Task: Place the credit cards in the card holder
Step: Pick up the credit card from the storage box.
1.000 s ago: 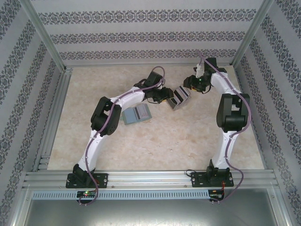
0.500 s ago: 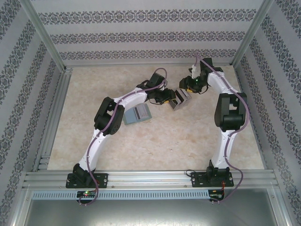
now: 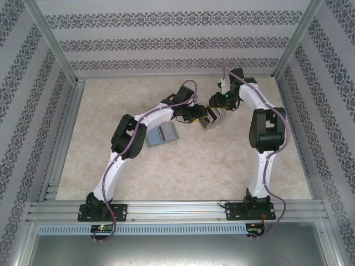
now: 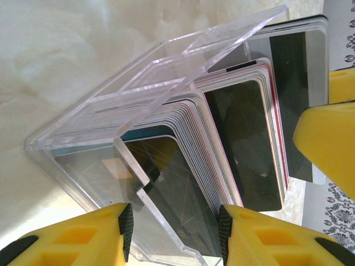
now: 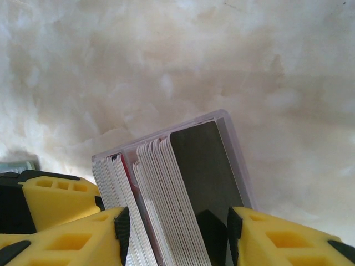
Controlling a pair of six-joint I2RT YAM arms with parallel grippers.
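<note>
Your left end effector [image 4: 175,230] is part open at one end of a clear box [image 4: 138,77]; the box is packed with cards [image 4: 244,138] standing on edge. Your right end effector [image 5: 176,233] comes at the box from the opposite end, pads part open over part of the stack, with a dark card outermost. The holder [image 3: 162,134] lies open on the worktop [image 3: 183,172], near the box on its left; it sits beside your left arm, apart from both end effectors.
</note>
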